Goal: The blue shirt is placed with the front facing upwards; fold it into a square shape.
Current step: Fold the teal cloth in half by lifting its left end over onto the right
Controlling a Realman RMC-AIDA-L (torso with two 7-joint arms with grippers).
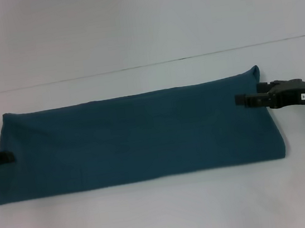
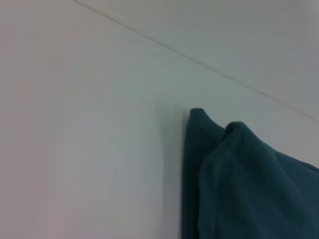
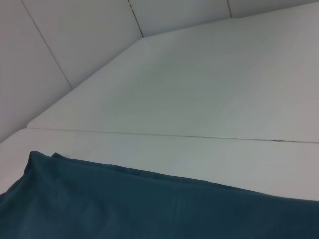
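The blue shirt lies folded into a long flat band across the white table, plain teal side up, with no lettering showing. My left gripper sits low at the band's left end, touching its edge. My right gripper reaches in from the right and lies over the band's right end, just below its raised far corner. The left wrist view shows a layered corner of the shirt on the table. In the right wrist view, one long edge of the shirt runs across the tabletop.
A thin seam crosses the table behind the shirt. White wall panels stand beyond the table's far edge. Bare tabletop lies in front of the shirt and behind it.
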